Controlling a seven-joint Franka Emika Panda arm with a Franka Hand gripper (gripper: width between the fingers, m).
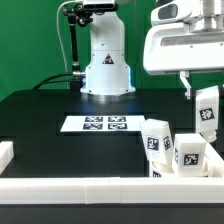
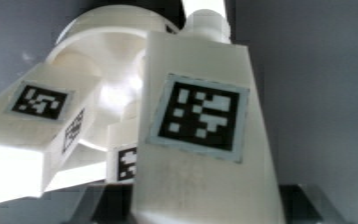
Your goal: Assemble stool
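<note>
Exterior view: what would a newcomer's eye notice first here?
A tagged white leg stands out just below the gripper at the exterior view's right; the wrist view shows it very close. Two more tagged legs sit at lower right, and the marker board lies mid-table.

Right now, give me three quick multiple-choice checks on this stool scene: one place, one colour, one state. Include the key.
1. In the exterior view, where is the leg relative to the marker board?
A. on the exterior view's left of it
B. on the exterior view's right of it
C. lying on it

2. What colour is the table top?
A. black
B. white
C. wood brown

3. What is the hand doing?
A. open and empty
B. shut on the leg
C. out of view

Key:
1 B: the leg hangs near the exterior view's right edge, while the board lies mid-table.
2 A: the bare surface around the board is black.
3 B: the leg hangs clear of the table under the hand and fills the wrist view.
</note>
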